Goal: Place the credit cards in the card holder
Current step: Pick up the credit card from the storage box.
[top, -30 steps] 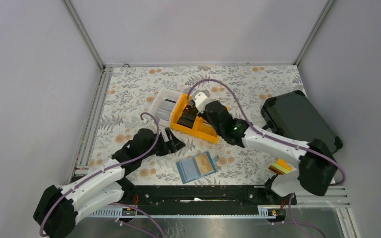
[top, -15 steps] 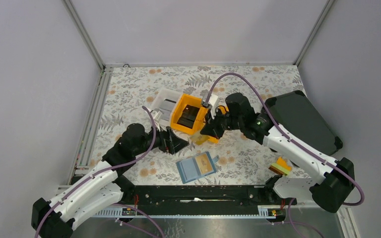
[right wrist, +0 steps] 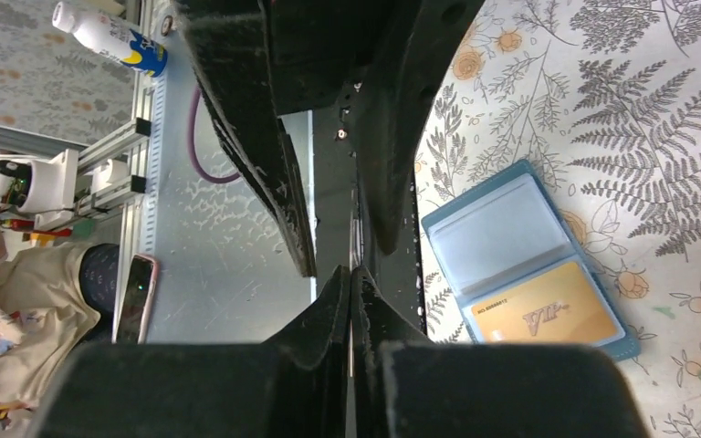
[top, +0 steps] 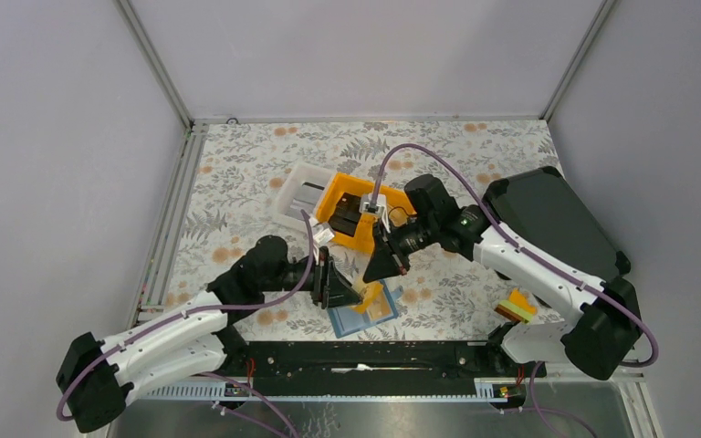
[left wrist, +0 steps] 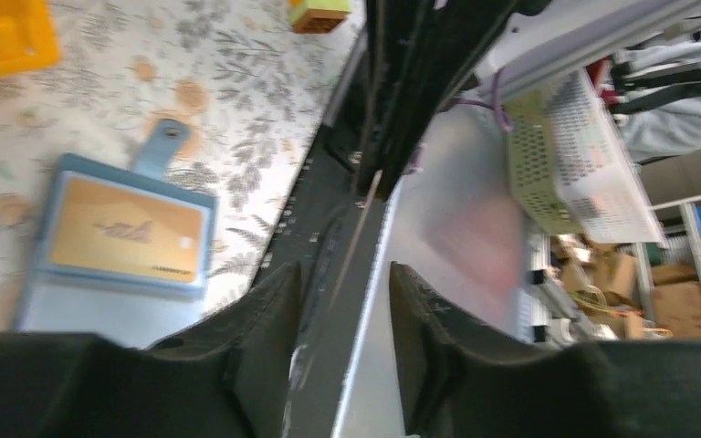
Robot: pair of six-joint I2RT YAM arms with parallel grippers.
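Tablecloth (top: 237,173) patterned with ferns lies between plain grey walls (top: 55,137).

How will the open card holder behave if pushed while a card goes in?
Card holder lies flat and unpinned on the floral tabletop, so it probably slides. Its middle fold suggests one half flops if lifted.

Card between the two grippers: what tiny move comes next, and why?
Probably the left gripper should close on the card: its jaws stand apart on either side of it, while the shut right gripper pinches the other end.
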